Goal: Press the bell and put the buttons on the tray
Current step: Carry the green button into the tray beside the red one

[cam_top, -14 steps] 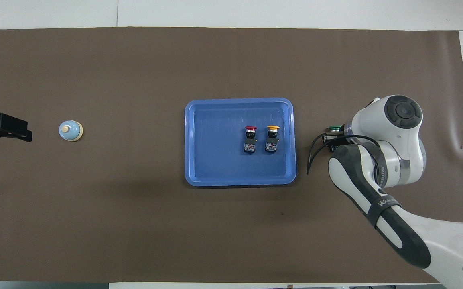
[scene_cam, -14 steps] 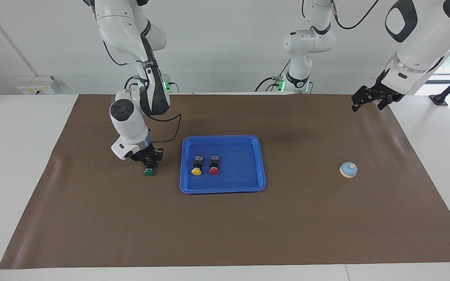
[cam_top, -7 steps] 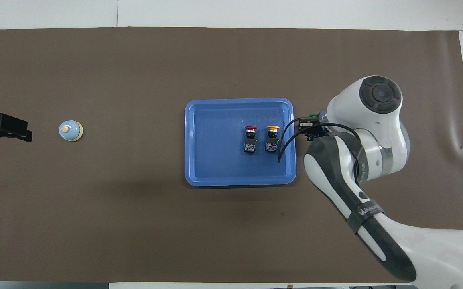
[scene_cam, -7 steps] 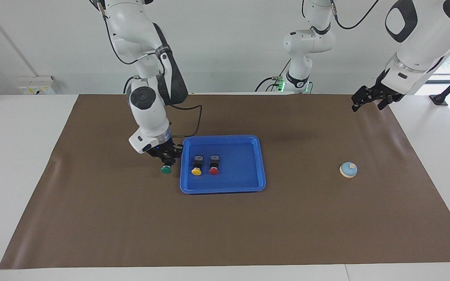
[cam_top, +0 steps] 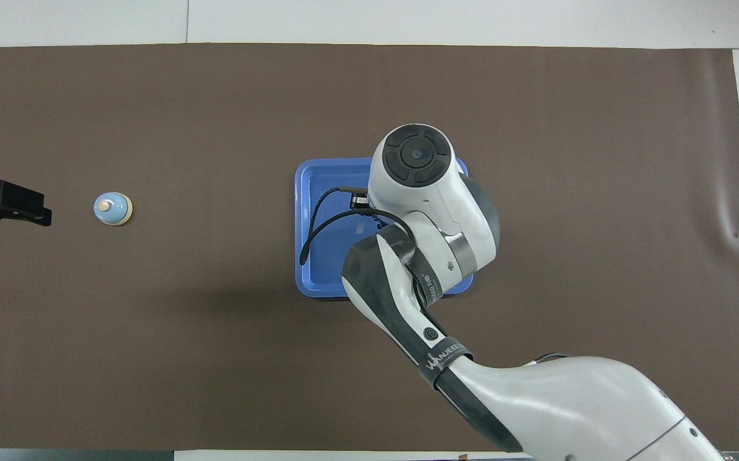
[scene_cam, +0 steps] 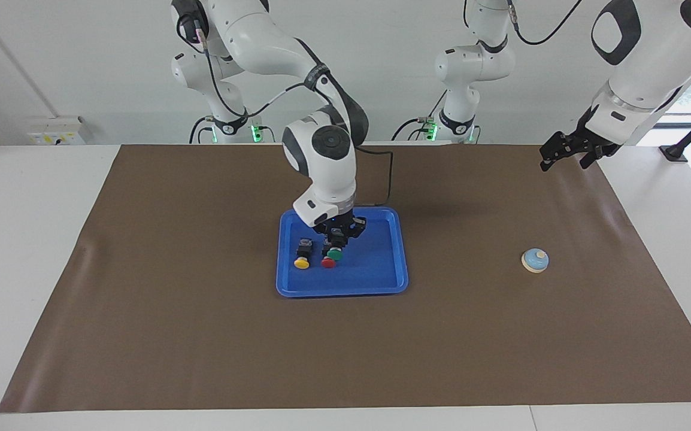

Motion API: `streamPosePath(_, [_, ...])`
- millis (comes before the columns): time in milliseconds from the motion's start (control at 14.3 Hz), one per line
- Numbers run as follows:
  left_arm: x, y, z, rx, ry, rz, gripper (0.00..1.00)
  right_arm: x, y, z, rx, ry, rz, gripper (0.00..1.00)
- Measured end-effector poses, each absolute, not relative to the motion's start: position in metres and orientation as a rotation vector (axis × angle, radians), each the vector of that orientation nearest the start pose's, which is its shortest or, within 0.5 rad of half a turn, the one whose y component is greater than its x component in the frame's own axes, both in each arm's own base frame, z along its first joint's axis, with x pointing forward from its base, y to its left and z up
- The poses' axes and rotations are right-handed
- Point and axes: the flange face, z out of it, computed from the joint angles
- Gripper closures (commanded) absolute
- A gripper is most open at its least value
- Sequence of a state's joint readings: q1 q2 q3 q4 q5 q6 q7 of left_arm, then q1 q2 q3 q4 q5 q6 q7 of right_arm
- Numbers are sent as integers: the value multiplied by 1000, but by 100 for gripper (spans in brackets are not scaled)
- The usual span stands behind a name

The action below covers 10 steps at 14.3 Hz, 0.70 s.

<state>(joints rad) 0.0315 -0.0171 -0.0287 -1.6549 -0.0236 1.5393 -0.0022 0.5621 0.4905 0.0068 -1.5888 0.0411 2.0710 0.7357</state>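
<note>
Three buttons are now gathering over the tray (scene_cam: 402, 281): the yellow button (scene_cam: 302, 262) and the red button (scene_cam: 328, 261) are lying inside it, caps pointing away from the robots, bodies toward them, side by side as if being lined up in a row. The green button (scene_cam: 335, 254) is hanging clamped in the right gripper (scene_cam: 338, 239), directly beneath the fingers, cap pointing away from the robots, just beside the red one toward the left arm's end; that looks to me like the next slot in the row. The bell (scene_cam: 535, 260) is sitting alone on the brown mat (scene_cam: 142, 335), well apart from the tray. The left gripper (scene_cam: 567, 154) is waiting up in the air, fingers spread, holding nothing.
</note>
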Motion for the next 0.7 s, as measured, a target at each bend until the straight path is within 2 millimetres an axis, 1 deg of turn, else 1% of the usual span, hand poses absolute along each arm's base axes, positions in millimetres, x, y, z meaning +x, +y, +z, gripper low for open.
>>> streamPosePath(70, [543,-1,592,-3161,-9,156,0,576,372,339,-3104,291,51,100])
streamPosePath(210, [543,-1,592,-3161,-8,156,0,576,374,328,-3107,290,56,100])
streamPosePath(490, [543,-1,592,-3161,-8,156,0,561,396,322,-3111,301,65,100])
streamPosePath(630, [543,-1,592,-3161,-8,156,0,559,400,321,-3110,297,61,100])
streamPosePath(700, [543,-1,592,-3161,-8,156,0,559,400,319,-3104,300,51,88])
